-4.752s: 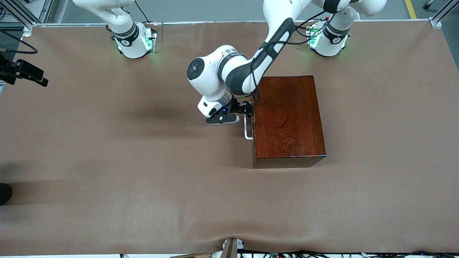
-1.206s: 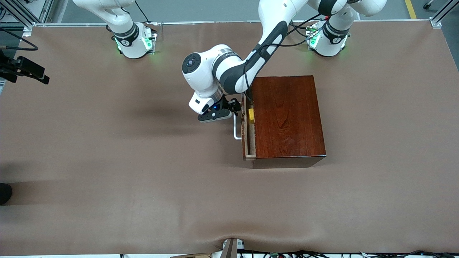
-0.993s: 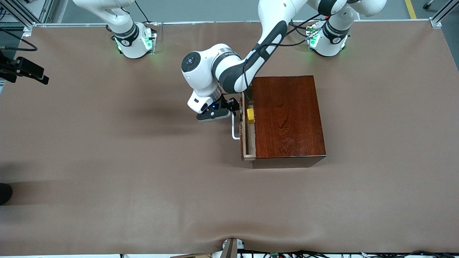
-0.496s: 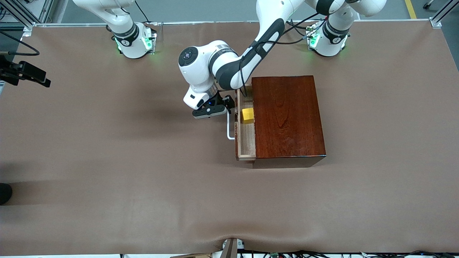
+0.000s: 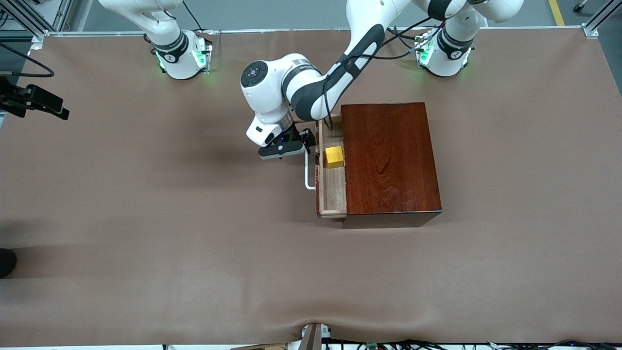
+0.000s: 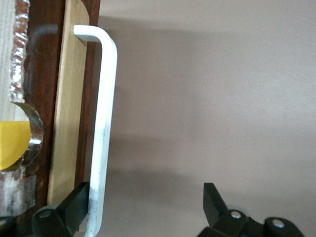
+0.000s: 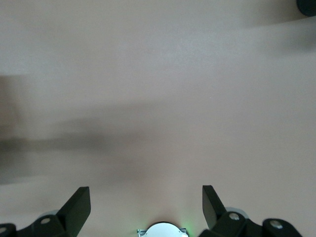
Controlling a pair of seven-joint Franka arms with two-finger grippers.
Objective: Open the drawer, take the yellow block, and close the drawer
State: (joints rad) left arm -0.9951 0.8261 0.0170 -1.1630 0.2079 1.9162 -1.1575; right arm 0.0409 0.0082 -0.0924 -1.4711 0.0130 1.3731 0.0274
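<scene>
The dark reddish-brown box (image 5: 388, 155) sits mid-table with its drawer (image 5: 332, 192) pulled partly out toward the right arm's end. The yellow block (image 5: 334, 156) lies in the drawer's pale-wood tray and also shows in the left wrist view (image 6: 11, 143). My left gripper (image 5: 309, 141) is open at the white handle (image 5: 307, 175). One finger (image 6: 74, 197) sits between the handle bar (image 6: 103, 113) and the drawer front (image 6: 66, 113); the other stands well off, gripper midpoint (image 6: 145, 190). My right gripper (image 7: 145, 191) is open over bare table with nothing between its fingers, at the left edge of the front view.
Brown mat covers the table (image 5: 146, 218). The right arm's base (image 5: 182, 56) and the left arm's base (image 5: 444, 51) stand along the edge farthest from the front camera. My right gripper (image 5: 34, 99) juts in at the right arm's end.
The drawer has slid farther out of the box toward the right arm's end, uncovering the whole yellow block. My left gripper moved along with the handle. The right arm waits unchanged.
</scene>
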